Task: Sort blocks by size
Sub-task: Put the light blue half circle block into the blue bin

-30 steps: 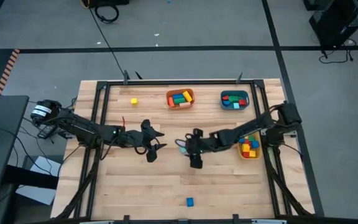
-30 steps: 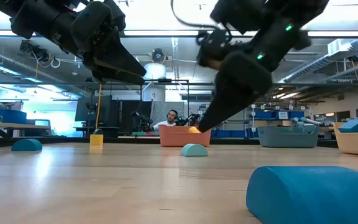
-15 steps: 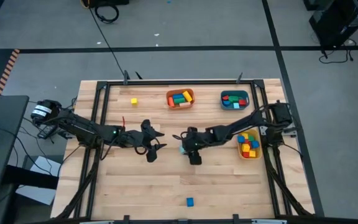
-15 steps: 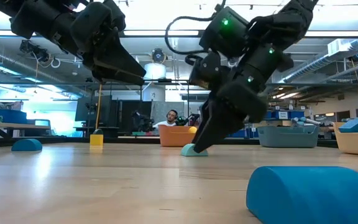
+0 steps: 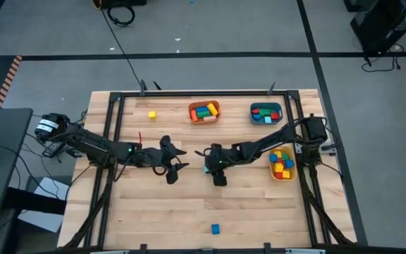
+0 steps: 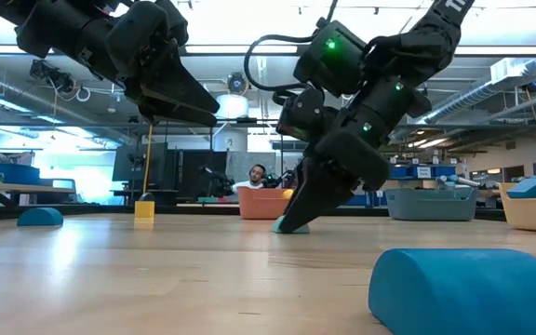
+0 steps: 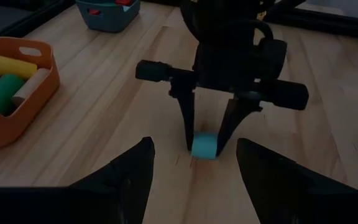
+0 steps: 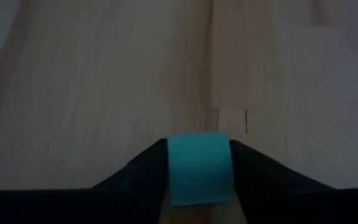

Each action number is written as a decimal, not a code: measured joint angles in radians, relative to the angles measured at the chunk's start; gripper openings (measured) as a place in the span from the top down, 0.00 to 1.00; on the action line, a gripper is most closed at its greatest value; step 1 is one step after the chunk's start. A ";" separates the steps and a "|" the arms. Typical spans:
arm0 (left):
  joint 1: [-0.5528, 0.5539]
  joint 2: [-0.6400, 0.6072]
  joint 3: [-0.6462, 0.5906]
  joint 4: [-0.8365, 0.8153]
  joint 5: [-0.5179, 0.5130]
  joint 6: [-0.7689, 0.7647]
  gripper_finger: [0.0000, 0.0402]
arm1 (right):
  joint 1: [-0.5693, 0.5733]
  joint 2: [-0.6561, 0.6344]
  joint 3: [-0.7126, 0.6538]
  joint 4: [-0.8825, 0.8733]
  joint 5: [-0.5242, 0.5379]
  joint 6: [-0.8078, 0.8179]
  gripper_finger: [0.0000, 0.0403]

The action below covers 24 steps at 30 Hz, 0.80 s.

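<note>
Light blue block [image 8: 199, 167]: mid-table, clamped between the right gripper [image 5: 208, 168] fingers. Left gripper [image 5: 177, 164]: just beside, facing it, fingers apart, empty. Orange bin [image 5: 204, 111], teal bin [image 5: 266, 113], yellow bin [image 5: 282, 164]: block-filled. Loose: yellow block [image 5: 151, 114], blue block [image 5: 215, 228].

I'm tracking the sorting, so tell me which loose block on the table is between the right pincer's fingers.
The light blue block mid-table, flanked by the right pincer. The yellow block and the dark blue block lie loose, well away.
</note>
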State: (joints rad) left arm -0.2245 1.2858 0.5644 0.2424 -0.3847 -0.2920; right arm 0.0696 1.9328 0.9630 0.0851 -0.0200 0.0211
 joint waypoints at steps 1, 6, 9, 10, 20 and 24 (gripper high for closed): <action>0.000 0.000 0.000 0.000 0.000 0.000 0.41 | 0.000 -0.003 0.000 -0.005 0.000 0.004 0.60; 0.000 0.000 0.000 -0.001 0.000 0.000 0.41 | -0.004 -0.074 -0.007 -0.109 0.000 0.068 0.64; 0.000 0.000 0.000 -0.001 0.000 0.000 0.41 | -0.019 -0.179 -0.006 -0.205 -0.003 0.108 0.64; 0.000 0.000 0.000 -0.001 0.000 0.000 0.41 | -0.028 -0.220 -0.005 -0.246 -0.001 0.120 0.64; 0.000 0.000 0.000 0.006 0.000 0.000 0.41 | -0.212 -0.654 -0.117 -0.467 0.056 0.121 0.64; 0.000 0.000 0.000 0.023 0.000 0.000 0.41 | -0.383 -0.826 -0.245 -0.462 0.089 0.194 0.64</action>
State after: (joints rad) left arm -0.2245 1.2858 0.5644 0.2650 -0.3847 -0.2922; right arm -0.3138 1.1073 0.7182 -0.3772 0.0693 0.2155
